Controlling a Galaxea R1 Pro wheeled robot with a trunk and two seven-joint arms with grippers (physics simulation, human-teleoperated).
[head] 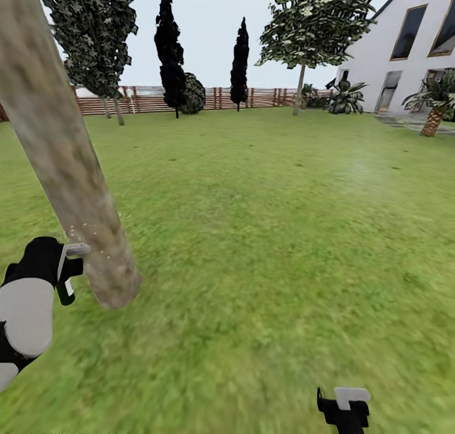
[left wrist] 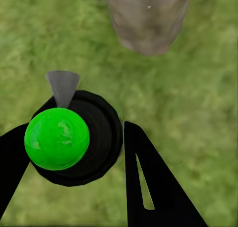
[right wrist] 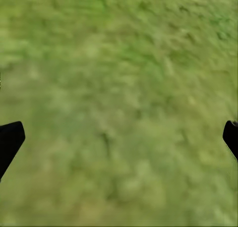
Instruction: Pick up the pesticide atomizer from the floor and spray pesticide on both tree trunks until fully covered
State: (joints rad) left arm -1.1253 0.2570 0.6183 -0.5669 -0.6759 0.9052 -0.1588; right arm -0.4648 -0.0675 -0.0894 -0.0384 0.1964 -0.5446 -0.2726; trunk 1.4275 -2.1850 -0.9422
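Left gripper holds the atomizer beside one tree trunk on the lawn.

Going from left to right in the head view, we first see our left gripper, low at the edge, just beside the base of the one near trunk, which leans across the picture and shows small pale specks on its bark close to the gripper. In the left wrist view the two black fingers are clamped on the atomizer, a black round body with one bright green ball on top and one grey nozzle that points toward the trunk base. Further back we count two dark narrow trees before the brown fence, then one leafy tree and the white house. Our right gripper hangs low over the grass, and in its wrist view the two fingertips stand wide apart with nothing between them.
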